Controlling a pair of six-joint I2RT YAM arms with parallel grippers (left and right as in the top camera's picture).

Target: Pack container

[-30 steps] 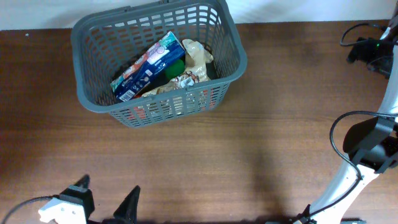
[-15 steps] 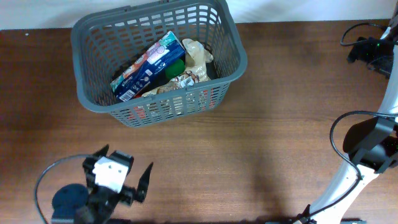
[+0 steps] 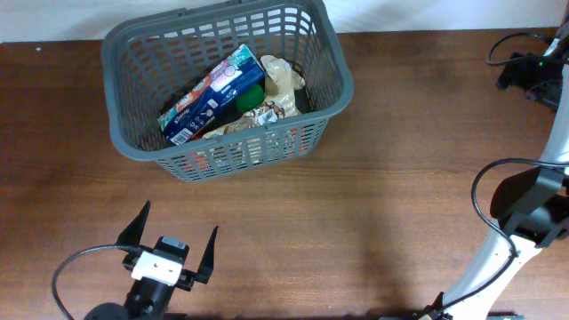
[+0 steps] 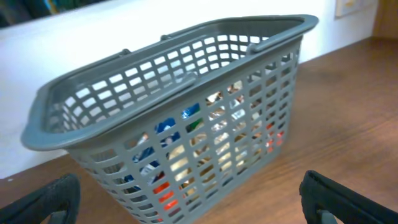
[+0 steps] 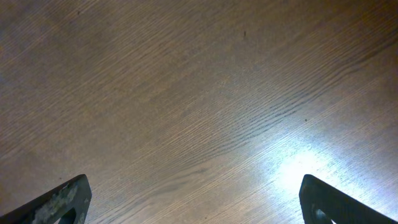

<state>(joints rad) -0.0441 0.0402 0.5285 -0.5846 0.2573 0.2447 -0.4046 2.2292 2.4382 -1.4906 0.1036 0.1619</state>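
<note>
The container [image 3: 133,147], a dark grey slotted basket, stands at the back of the wooden table, left of centre. Inside lie a blue box [image 3: 213,93], something green [image 3: 252,96] and crinkly light packets [image 3: 281,78]. My left gripper [image 3: 173,236] is near the table's front edge, well short of the basket, pointing at it, open and empty. In the left wrist view the container [image 4: 112,134] fills the middle, with red, blue and pale items showing through its slots, and the left gripper [image 4: 196,210] stands wide apart. My right gripper [image 5: 199,205] hangs open over bare wood, holding nothing.
My right arm [image 3: 524,213] stands at the table's right edge with a looping black cable [image 3: 480,182]. My black right gripper hangs over the back right corner. A white wall [image 4: 74,56] runs behind the basket.
My left gripper came up from the bottom edge and turned its open fingers toward the basket. The basket, its contents and the right arm stayed put.
</note>
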